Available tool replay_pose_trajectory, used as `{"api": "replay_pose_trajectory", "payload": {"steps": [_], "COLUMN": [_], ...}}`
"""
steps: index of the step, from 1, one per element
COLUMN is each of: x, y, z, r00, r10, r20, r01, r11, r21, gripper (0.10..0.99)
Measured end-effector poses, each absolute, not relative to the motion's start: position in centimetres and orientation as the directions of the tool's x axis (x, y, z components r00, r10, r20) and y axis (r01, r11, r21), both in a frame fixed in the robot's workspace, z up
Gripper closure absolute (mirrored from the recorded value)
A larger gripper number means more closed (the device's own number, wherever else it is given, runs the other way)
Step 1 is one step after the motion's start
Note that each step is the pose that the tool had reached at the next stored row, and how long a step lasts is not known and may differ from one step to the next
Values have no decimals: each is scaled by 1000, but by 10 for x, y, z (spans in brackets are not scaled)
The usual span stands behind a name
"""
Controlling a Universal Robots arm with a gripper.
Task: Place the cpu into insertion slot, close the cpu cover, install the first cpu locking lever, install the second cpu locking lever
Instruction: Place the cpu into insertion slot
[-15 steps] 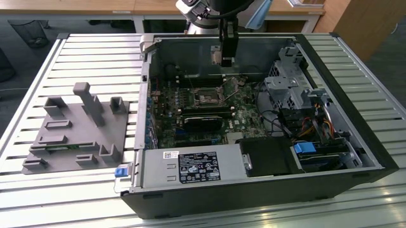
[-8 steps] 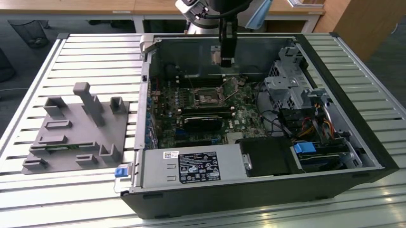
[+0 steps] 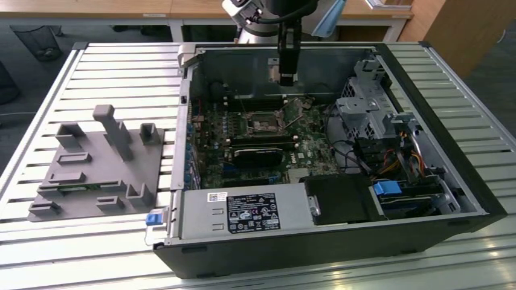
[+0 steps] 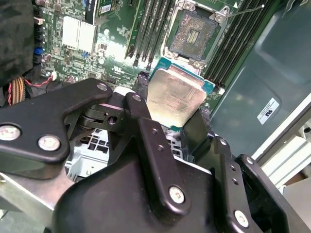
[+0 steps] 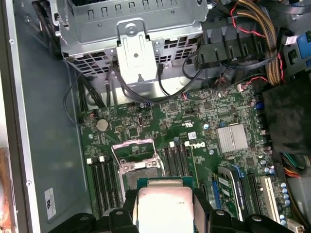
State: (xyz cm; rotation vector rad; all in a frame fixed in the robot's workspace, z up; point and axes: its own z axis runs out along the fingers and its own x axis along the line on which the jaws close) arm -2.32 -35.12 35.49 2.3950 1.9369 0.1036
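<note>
Nearest the lens in the second wrist view are the matte black links and bright screw heads of the hand. Its two fingers are closed in on opposite edges of the cpu, parted only by the chip's width. The cpu is a flat square with a dull, brushed silvery-beige lid on a teal-green carrier rim, and it hangs in the air above the green circuit board, just short of the insertion slot. The slot sits near the middle of the board. It is bare, a dark square field of fine contacts inside a thin metal rim, flanked by long black memory slots. The cpu cover, a thin shiny frame with an open window, appears swung up off the slot. A slim wire lever stands free at one corner. By my judgement none of the four steps is finished: the chip is carried but not seated, the cover is not shut, and the levers are unlatched. In the exterior view the hand hangs inside the open black computer case, close to its far wall. The case rests on a ribbed aluminium worktop, and a grey moulded fixture lies toward the worktop's edge on the exterior view's left.
</note>
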Motion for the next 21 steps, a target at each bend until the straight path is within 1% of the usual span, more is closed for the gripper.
{"api": "replay_pose_trajectory", "payload": {"steps": [7,11,18,21], "x": [-23,-23,-23,-23], "y": [-351,-351,-351,-351], "z": [354,353,351,351], "r00": [240,239,121,103], "r10": [971,971,992,995], "r20": [15,14,14,14], "r01": [967,967,989,991], "r11": [-240,-239,-122,-104], "r21": [89,89,89,89], "gripper": [541,541,541,541]}}
